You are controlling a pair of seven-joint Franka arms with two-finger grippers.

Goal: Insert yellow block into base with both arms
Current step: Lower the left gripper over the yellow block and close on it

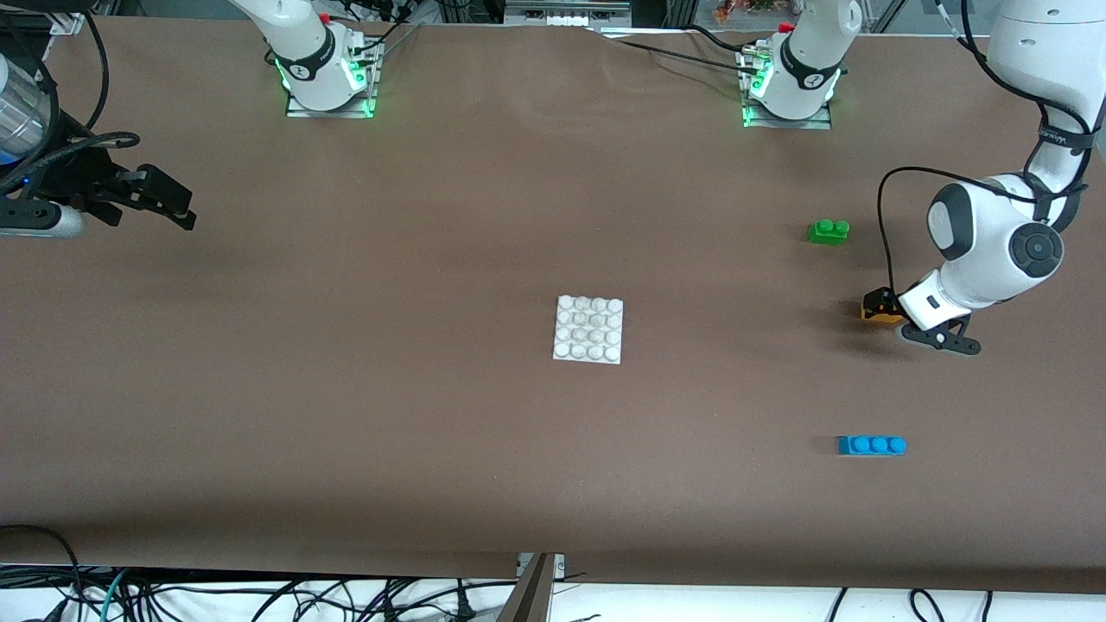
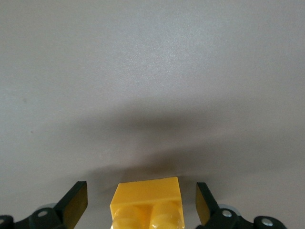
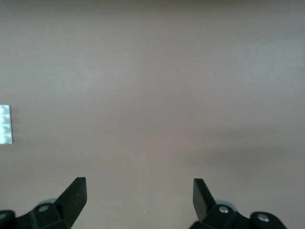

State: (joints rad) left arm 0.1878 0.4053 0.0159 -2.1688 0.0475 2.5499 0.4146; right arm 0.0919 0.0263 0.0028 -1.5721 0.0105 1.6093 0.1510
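Note:
The yellow block (image 1: 869,313) (image 2: 147,200) lies on the brown table toward the left arm's end. My left gripper (image 1: 883,307) (image 2: 142,202) is down around it and open. Its fingers (image 2: 76,202) stand on either side of the block, with a gap on each side. The white studded base (image 1: 588,329) (image 3: 5,124) lies flat mid-table, apart from the block. My right gripper (image 1: 173,207) (image 3: 139,198) hangs open over the right arm's end of the table, holding nothing, and that arm waits.
A green two-stud brick (image 1: 828,231) lies farther from the front camera than the yellow block. A blue three-stud brick (image 1: 871,445) lies nearer to the camera. Cables hang along the table's front edge.

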